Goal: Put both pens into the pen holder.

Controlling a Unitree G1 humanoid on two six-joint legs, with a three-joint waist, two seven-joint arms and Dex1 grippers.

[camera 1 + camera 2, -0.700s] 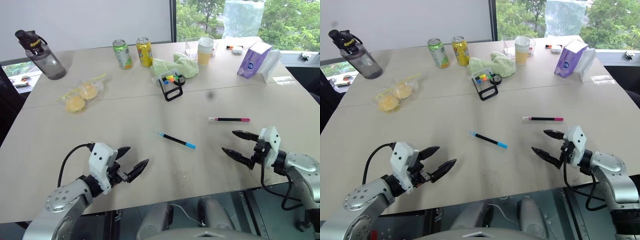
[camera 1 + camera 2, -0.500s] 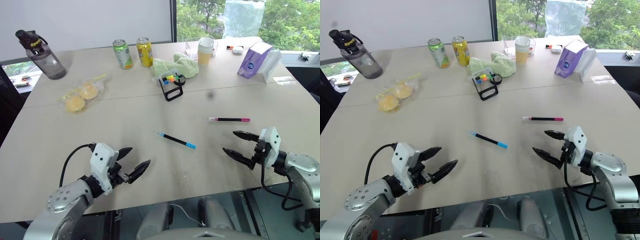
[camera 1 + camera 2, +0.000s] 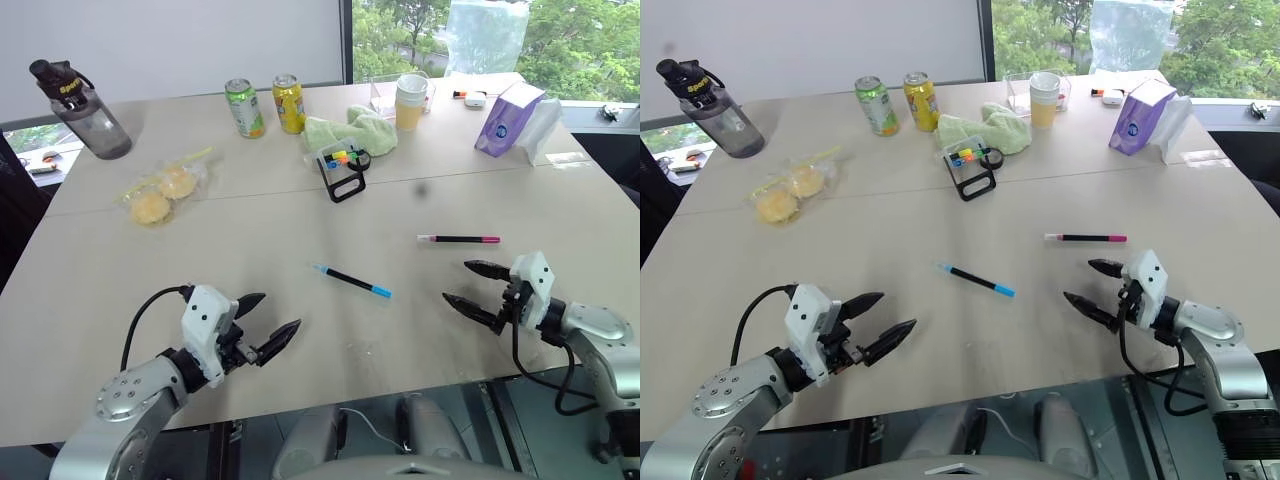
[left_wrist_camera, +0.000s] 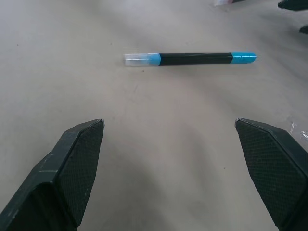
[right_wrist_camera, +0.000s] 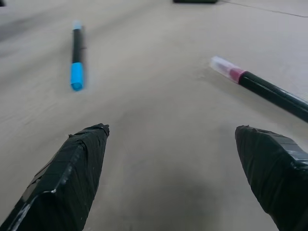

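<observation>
Both grippers spread wide, empty: left gripper (image 3: 262, 320), right gripper (image 3: 470, 286). Blue-ended pen (image 3: 353, 281) mid-table between them; pink-ended pen (image 3: 459, 239) just beyond right gripper. Pen holder (image 3: 343, 170) farther back near cans.

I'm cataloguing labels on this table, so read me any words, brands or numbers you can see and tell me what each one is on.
Water bottle: yellow lettering on the black cap, too small to read.
Green can: print on the label, too blurred to read.
Yellow can: print, too blurred to read.
Purple carton: a round white mark, no words legible.
Pens: no markings visible.
</observation>
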